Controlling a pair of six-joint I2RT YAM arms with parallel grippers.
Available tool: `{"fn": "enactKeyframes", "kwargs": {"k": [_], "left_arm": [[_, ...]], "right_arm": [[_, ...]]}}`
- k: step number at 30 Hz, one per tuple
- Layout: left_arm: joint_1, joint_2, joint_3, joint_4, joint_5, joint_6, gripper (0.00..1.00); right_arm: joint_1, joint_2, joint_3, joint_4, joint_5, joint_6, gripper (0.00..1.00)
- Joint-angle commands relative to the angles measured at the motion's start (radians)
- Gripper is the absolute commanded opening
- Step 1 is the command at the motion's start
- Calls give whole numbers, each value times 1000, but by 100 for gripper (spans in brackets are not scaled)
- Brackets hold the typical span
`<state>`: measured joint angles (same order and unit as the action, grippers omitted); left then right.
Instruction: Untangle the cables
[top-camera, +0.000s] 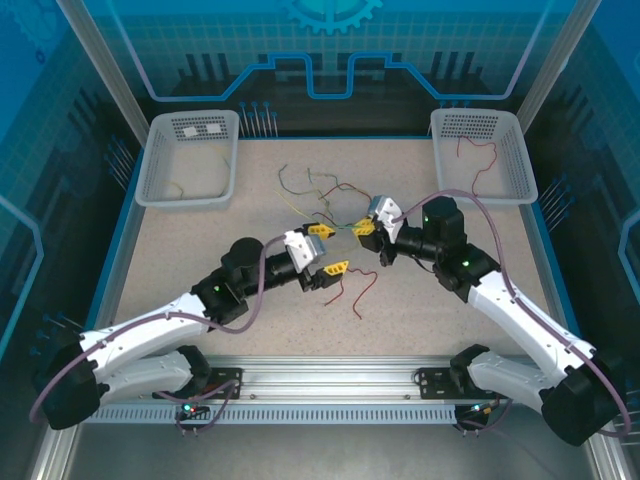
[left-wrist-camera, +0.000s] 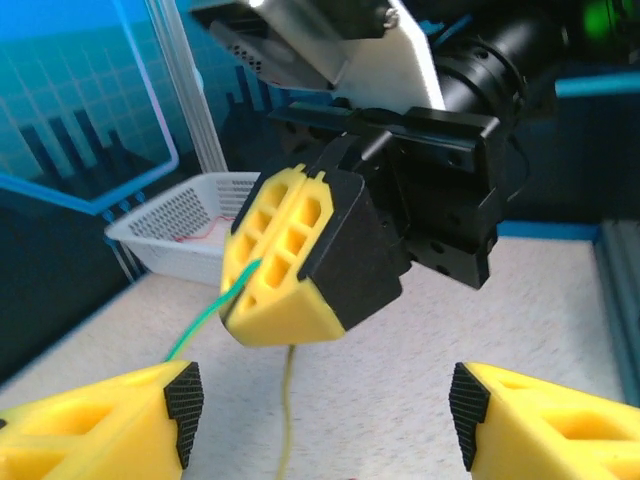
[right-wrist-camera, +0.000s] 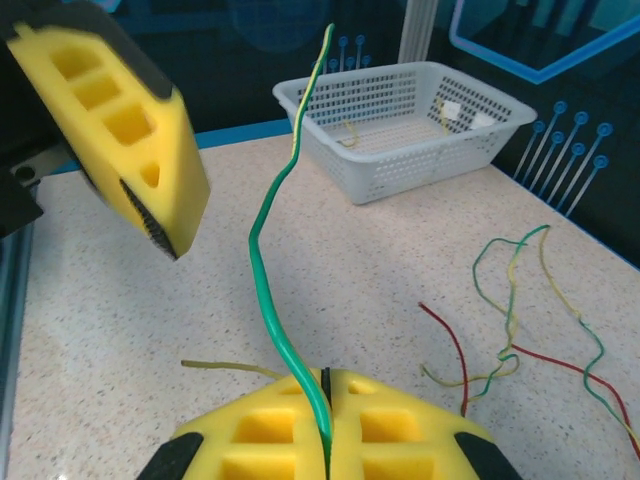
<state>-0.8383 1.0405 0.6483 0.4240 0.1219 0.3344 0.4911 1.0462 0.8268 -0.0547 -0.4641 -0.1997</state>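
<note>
The right gripper (right-wrist-camera: 325, 432) is clamped on a green cable (right-wrist-camera: 258, 250); the left gripper (left-wrist-camera: 322, 400) is spread wide, empty; a red cable (top-camera: 478, 150) is binned in the basket (top-camera: 527, 170) at two o'clock; a tangle (top-camera: 325, 195) is left at twelve.

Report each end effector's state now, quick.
Left end effector: open, holding nothing.
Right end effector: closed on the green cable.

The right pincer (right-wrist-camera: 327, 425), jaws pressed together, pinches a green cable (right-wrist-camera: 265, 240) that rises wavily above the desk (right-wrist-camera: 120, 330), with loose cables (right-wrist-camera: 510, 310) and a white basket (right-wrist-camera: 400, 150) by its edge.
</note>
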Motion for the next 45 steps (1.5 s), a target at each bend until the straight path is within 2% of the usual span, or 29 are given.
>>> {"fn": "enactKeyframes", "kwargs": {"k": [1,6,9,13,15,19,20,23,27,29,32,33,35,37,38,41,45], "left_arm": [[-33,-16,16,-68,-124,241,70],[-62,27,19,-26,-272,325,70],[-47,47,18,-4,-310,347,69],[4,80,58,-37,-305,305,65],[26,89,67,-43,-298,297,59],[53,93,75,-37,-253,261,25],[54,98,79,-40,-248,260,20],[55,109,87,-69,-237,263,20],[57,104,88,-89,-226,250,4],[59,98,89,-82,-228,233,3],[71,99,104,-86,-234,190,0],[80,103,114,-92,-247,172,0],[116,112,137,-99,-298,118,0],[187,111,165,-131,-309,26,0],[236,105,178,-151,-292,-30,0],[353,85,202,-166,-292,-152,0],[503,98,277,-258,-340,-269,0]], "right_arm": [[15,22,47,-98,-73,-42,0],[27,52,83,-145,-95,-66,0],[35,43,80,-147,-103,-86,0],[45,40,87,-163,-119,-105,0],[51,40,90,-169,-116,-112,0],[57,40,78,-162,-66,-105,0],[58,39,78,-160,-57,-100,0],[59,24,67,-140,-48,-83,0],[60,5,58,-93,-33,-63,1],[61,10,58,-89,-22,-49,13],[62,13,59,-61,5,-7,41],[64,3,44,-41,20,3,47],[82,-53,-23,59,124,31,63],[86,-127,-95,169,223,63,89],[86,-167,-126,223,268,82,94],[83,-263,-184,312,379,114,99],[83,-328,-222,319,511,120,99]]}}
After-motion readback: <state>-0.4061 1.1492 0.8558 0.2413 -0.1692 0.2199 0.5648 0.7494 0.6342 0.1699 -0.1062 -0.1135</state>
